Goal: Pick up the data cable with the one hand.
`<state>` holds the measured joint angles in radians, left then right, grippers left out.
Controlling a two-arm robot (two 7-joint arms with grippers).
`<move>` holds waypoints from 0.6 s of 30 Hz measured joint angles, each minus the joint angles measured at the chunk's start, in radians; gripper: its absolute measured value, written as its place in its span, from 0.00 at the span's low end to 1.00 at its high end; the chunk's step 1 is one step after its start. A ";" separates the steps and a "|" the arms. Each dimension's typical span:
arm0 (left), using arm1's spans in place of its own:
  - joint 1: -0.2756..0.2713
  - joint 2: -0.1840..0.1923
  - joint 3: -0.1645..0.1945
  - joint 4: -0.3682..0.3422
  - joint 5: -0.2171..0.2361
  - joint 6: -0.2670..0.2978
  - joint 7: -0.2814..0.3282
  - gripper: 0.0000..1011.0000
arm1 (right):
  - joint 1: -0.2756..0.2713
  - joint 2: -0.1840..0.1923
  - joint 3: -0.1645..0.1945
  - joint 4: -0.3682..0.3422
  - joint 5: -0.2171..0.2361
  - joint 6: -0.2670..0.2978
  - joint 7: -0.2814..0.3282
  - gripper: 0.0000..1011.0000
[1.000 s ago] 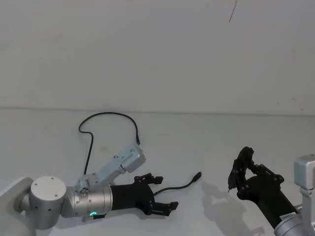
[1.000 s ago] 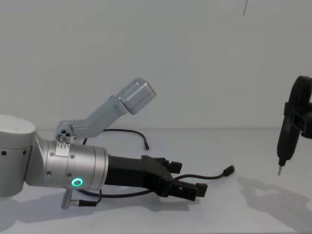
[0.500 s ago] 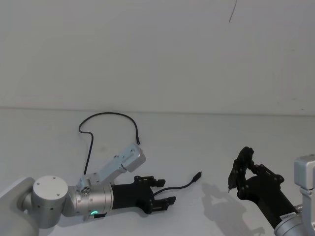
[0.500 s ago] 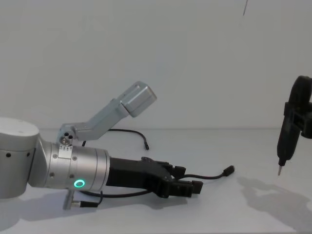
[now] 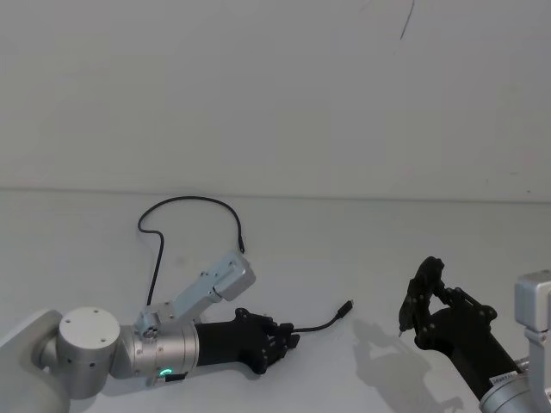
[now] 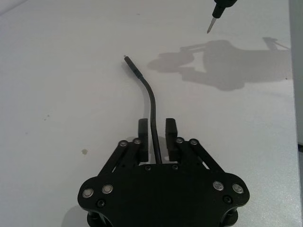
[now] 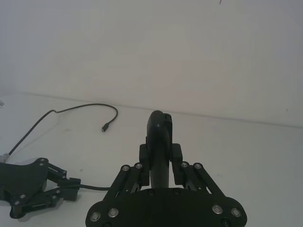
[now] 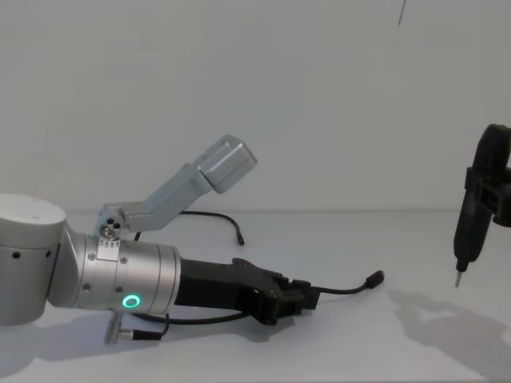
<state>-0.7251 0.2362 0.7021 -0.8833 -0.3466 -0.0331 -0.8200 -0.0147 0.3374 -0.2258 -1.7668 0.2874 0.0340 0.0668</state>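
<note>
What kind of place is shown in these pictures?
Probably a robot test bench in a lab: a white table against a plain white wall, the left gripper at a data cable, and the right gripper holding a pen-like tool.

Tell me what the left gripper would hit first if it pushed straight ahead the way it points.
The data cable itself: it runs forward between the left gripper's fingers, then curves aside. Beyond it, bare table; the right gripper's pen tool looks off-line, though depth is unclear.
</note>
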 joint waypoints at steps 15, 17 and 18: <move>0.015 0.016 -0.011 -0.044 -0.009 -0.004 -0.011 0.05 | 0.000 0.000 0.000 0.000 0.000 0.000 0.000 0.27; 0.018 0.022 -0.013 -0.057 -0.013 -0.003 -0.016 0.05 | 0.000 0.000 0.000 0.000 0.000 0.000 0.000 0.27; 0.023 0.030 -0.015 -0.073 -0.017 -0.001 -0.021 0.05 | 0.000 0.000 0.000 0.000 0.000 0.000 0.000 0.27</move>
<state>-0.7021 0.2666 0.6875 -0.9567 -0.3634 -0.0343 -0.8409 -0.0146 0.3374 -0.2259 -1.7668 0.2874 0.0341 0.0667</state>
